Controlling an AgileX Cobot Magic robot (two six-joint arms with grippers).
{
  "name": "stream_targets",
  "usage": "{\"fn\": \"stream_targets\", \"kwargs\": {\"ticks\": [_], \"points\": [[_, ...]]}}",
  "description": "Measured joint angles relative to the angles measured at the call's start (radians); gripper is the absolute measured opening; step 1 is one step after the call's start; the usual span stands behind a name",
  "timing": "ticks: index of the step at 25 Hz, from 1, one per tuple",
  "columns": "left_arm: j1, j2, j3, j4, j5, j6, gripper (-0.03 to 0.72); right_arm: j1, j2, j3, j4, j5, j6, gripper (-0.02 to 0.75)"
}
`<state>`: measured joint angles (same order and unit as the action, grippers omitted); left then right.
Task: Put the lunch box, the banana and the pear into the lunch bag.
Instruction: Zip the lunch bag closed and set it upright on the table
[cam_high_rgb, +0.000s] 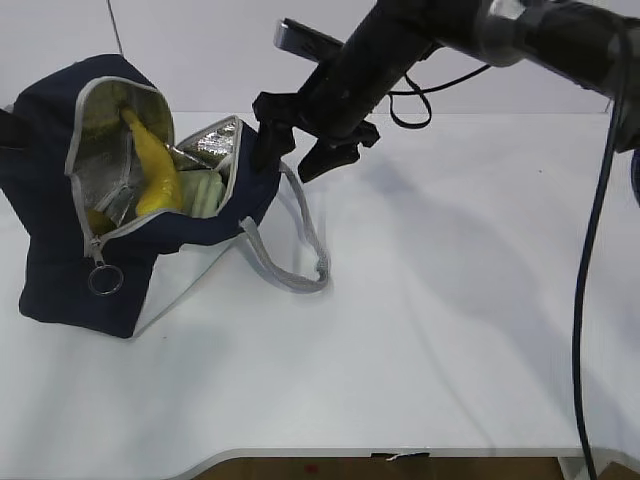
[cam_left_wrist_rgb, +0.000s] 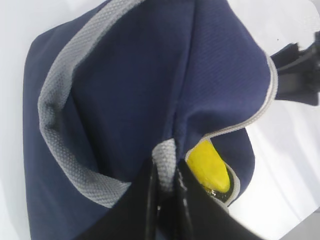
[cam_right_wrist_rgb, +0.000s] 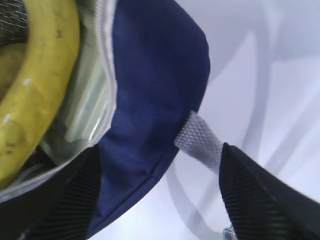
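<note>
Lunch bag (cam_high_rgb: 70, 270) slumped open on the left of the white tabletop (cam_high_rgb: 450, 330), with the banana (cam_high_rgb: 155, 170) standing upright in the foil-lined mouth, the pale green lunch box (cam_high_rgb: 203, 193) just beside it, and what may be the pear (cam_high_rgb: 98, 220) low behind the zipper edge, mostly hidden. Right hand (cam_high_rgb: 290, 150) spread wide and empty, hovering just right of the bag's rim above the grey strap (cam_high_rgb: 300, 270). Left hand (cam_left_wrist_rgb: 167, 200) pinched together on the grey webbing handle (cam_left_wrist_rgb: 164, 167) at the bag's far side.
</note>
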<state>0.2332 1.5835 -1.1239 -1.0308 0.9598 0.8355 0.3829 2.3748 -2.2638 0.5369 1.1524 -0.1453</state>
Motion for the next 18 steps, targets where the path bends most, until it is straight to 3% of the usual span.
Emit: {"fn": "stream_targets", "kwargs": {"ticks": [18], "points": [[0.0,0.0,0.0,0.028,-0.018,-0.002,0.025,0.0,0.031,0.002,0.069,0.068,0.055,0.579]]}}
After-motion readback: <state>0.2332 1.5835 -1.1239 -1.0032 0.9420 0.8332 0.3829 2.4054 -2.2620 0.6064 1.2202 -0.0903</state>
